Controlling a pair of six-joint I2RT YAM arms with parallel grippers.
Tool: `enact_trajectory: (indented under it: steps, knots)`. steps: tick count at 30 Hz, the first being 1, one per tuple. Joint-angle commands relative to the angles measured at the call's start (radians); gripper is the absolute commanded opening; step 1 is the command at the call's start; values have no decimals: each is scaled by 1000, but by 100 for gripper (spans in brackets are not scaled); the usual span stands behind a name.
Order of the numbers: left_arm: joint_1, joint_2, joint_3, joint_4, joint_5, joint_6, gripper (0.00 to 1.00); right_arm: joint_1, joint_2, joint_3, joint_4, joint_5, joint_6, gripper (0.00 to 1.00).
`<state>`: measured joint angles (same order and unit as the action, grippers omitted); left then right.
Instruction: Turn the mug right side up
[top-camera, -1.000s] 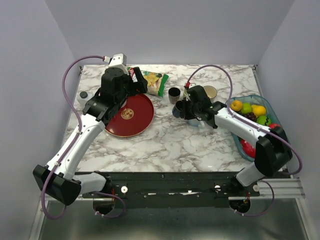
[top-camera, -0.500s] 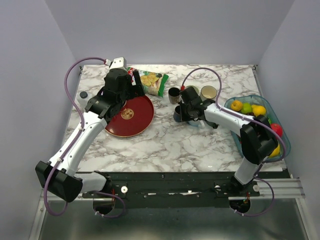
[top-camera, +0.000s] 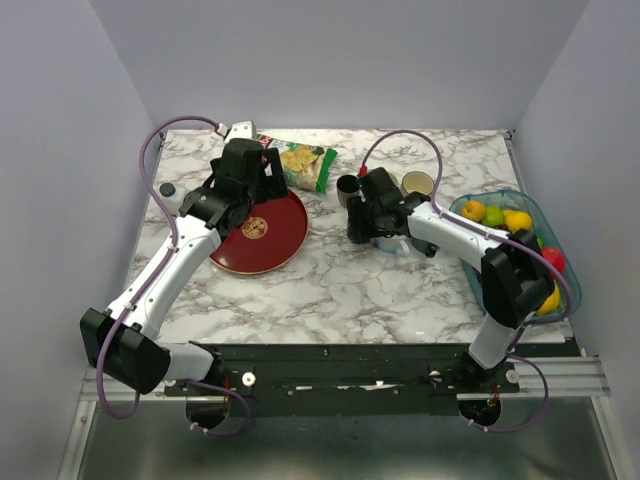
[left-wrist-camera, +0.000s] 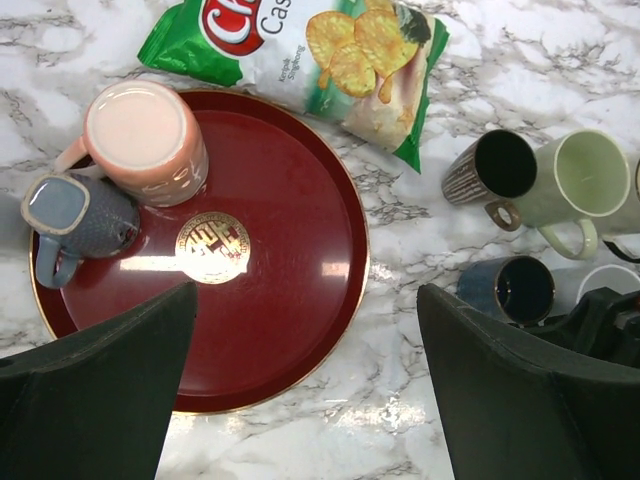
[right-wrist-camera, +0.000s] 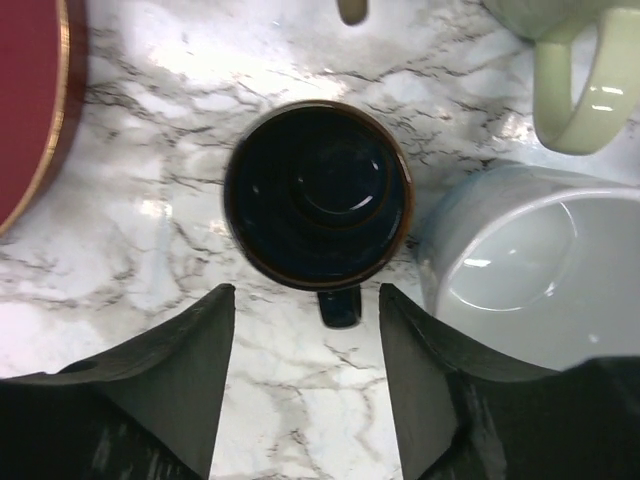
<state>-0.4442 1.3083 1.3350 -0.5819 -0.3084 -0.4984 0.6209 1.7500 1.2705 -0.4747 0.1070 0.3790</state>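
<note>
A dark blue mug (right-wrist-camera: 318, 195) stands upright on the marble, mouth up, its handle (right-wrist-camera: 340, 305) pointing toward my right wrist camera. My right gripper (right-wrist-camera: 305, 300) hangs just above it, open, fingers on either side of the handle and not touching it. The same mug shows in the left wrist view (left-wrist-camera: 510, 290). My left gripper (left-wrist-camera: 305, 330) is wide open over the near edge of a red tray (left-wrist-camera: 300, 260), holding nothing. On that tray a pink mug (left-wrist-camera: 145, 140) and a grey-blue mug (left-wrist-camera: 75, 220) appear bottom up.
A white mug (right-wrist-camera: 520, 270) stands close to the blue mug's right. A cream mug (left-wrist-camera: 585, 180) and a dark striped mug (left-wrist-camera: 490, 170) are behind it. A chip bag (top-camera: 300, 160) lies at the back and a fruit basket (top-camera: 510, 230) sits at the right.
My right gripper has gone from shut to open, letting go of the dark blue mug, which now stands on the table. The left arm has shifted a little downward.
</note>
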Motion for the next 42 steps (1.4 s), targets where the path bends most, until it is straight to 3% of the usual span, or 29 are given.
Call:
enact_trajectory:
  steps: [1, 6, 11, 13, 18, 27, 32, 42]
  knots:
    - [7, 37, 23, -58, -80, -15, 99, 7, -32, 47, -57, -61, 31, 71]
    - [9, 94, 32, -122, -135, -8, 99, 7, -90, 78, -87, -50, 38, 82]
    - [38, 175, 38, -210, -289, 14, 99, 5, -124, 105, -107, -40, 54, 84]
    - [64, 180, 17, -188, -288, 81, 99, 7, -133, 107, -116, -30, 57, 84]
    - [205, 175, -76, -26, -28, 288, 99, 2, -129, 130, -169, -18, 47, 84]
    - [282, 287, -82, 24, 46, 371, 99, -7, -141, 121, -197, 6, 52, 84]
    - [370, 355, -34, -10, 104, 328, 99, -15, -141, 116, -200, 0, 54, 84]
    - [398, 367, -74, 10, 141, 340, 99, -23, -124, 127, -199, -9, 64, 84]
